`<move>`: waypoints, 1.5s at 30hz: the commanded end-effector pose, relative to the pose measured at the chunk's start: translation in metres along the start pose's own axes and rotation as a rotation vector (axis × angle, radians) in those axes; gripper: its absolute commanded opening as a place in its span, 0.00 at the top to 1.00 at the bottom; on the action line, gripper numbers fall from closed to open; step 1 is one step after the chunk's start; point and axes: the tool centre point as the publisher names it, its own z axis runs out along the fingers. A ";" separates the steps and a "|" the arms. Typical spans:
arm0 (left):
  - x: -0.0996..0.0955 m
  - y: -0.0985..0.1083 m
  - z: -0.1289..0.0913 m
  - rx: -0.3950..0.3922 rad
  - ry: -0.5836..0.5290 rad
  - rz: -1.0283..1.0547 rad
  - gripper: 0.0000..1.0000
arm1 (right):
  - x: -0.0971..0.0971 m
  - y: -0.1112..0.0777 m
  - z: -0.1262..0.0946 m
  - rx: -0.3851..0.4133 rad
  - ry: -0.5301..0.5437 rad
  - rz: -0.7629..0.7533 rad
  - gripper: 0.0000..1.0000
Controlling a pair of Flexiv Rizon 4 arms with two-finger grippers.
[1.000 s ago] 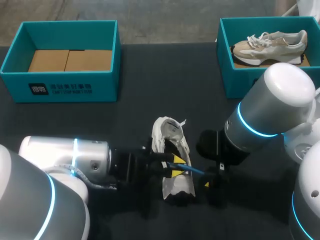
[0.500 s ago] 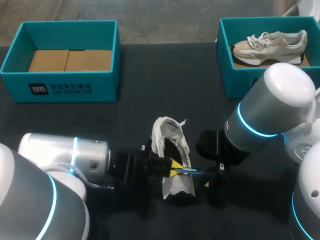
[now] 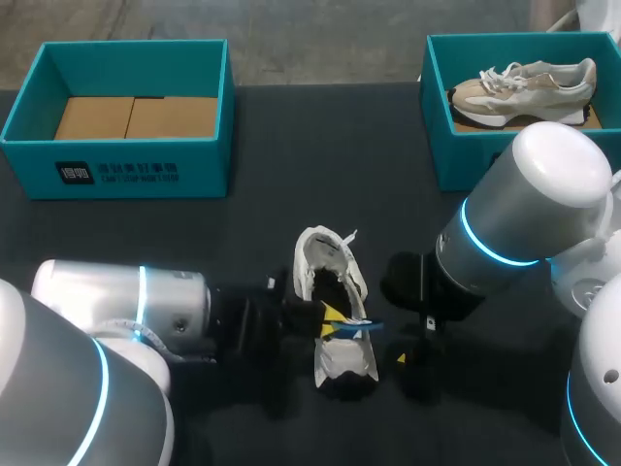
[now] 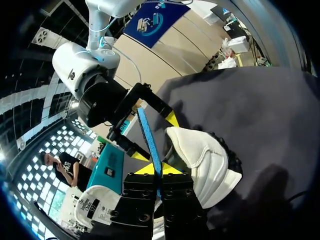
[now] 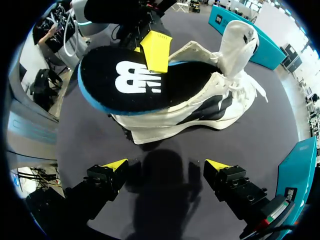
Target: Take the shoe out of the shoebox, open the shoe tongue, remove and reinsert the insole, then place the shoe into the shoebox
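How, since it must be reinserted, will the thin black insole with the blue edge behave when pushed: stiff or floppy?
Probably bendy, not limp: the thin black blue-edged insole juts from the white shoe fairly flat, though the left gripper pinches only one edge. Likely light too. The shoe stands unheld, the right gripper open, not touching, so pushing may slide it.
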 end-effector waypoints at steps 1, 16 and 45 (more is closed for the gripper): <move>0.002 0.004 0.007 -0.026 -0.016 0.005 1.00 | 0.001 0.000 0.002 -0.001 -0.002 0.000 0.00; -0.003 -0.003 0.001 0.085 -0.043 -0.096 0.84 | 0.001 0.000 0.002 -0.001 -0.002 0.000 0.00; -0.020 -0.024 0.009 0.092 0.030 -0.168 0.68 | 0.001 0.000 0.002 -0.001 -0.002 0.000 0.00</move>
